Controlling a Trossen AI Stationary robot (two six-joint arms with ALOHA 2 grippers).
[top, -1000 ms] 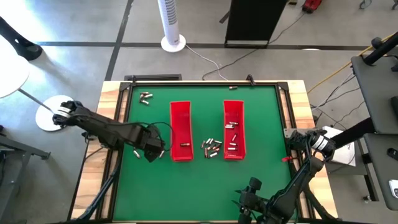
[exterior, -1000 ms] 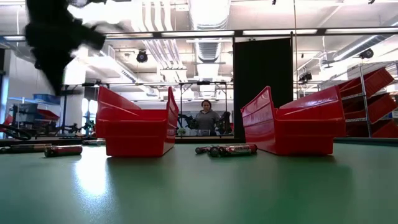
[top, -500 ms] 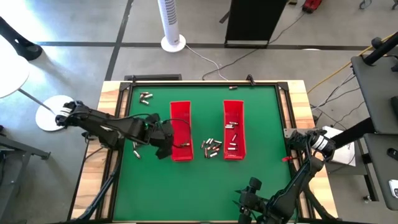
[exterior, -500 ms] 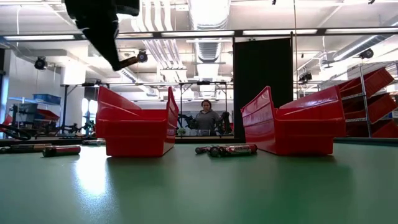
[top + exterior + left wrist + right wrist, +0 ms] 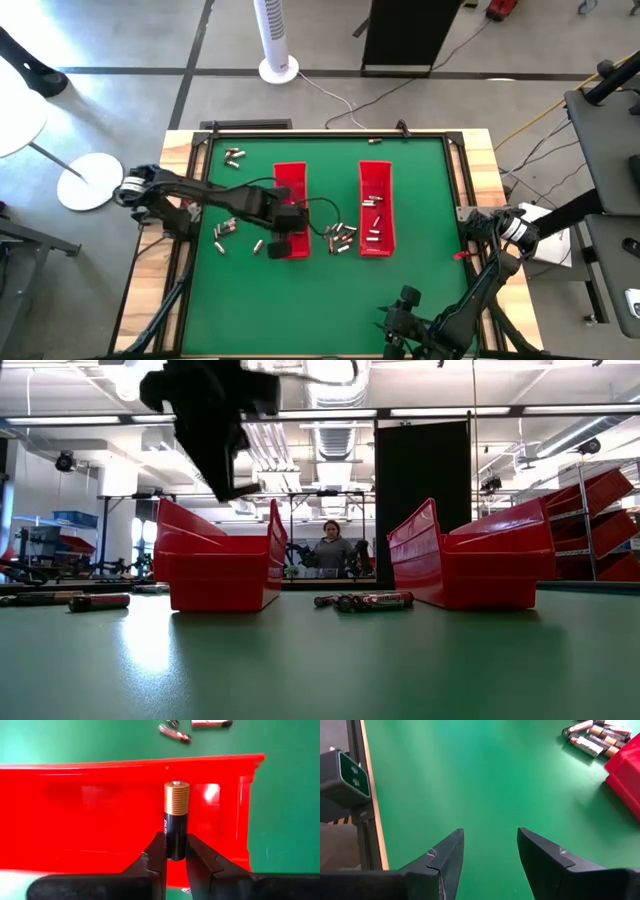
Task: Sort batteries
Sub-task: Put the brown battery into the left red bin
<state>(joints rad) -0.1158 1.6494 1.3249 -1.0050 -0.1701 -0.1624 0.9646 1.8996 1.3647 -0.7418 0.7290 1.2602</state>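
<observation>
My left gripper (image 5: 175, 840) (image 5: 288, 242) hangs over the near end of the left red tray (image 5: 290, 190), shut on a black battery with a copper end (image 5: 177, 800). In the low view it shows as a dark shape (image 5: 222, 478) above that tray (image 5: 215, 565). Loose batteries lie between the trays (image 5: 340, 237) (image 5: 365, 601), left of the left tray (image 5: 225, 230) and at the far left (image 5: 234, 156). More lie in the right red tray (image 5: 373, 215). My right gripper (image 5: 490, 832) (image 5: 403, 300) stands open above bare mat near the front edge. My left gripper pinches the battery's black end (image 5: 176, 847) between its two fingertips. The fingers (image 5: 156, 852) point steeply down from above and grip across the roughly level battery. The copper end sticks out sideways from them. The battery hangs clear above the tray's red floor (image 5: 90, 820).
The green mat (image 5: 240, 300) has free room along its near side and on its right. A black frame (image 5: 480, 170) borders the mat. Beyond the table, a person (image 5: 332, 550) shows in the room and a white fan (image 5: 278, 40) stands on the floor.
My left gripper has gone toward the table's right edge, from the mat left of the left tray to above that tray's near end. It stayed shut on the battery, which stays lifted clear, and its wrist has rolled on the way.
</observation>
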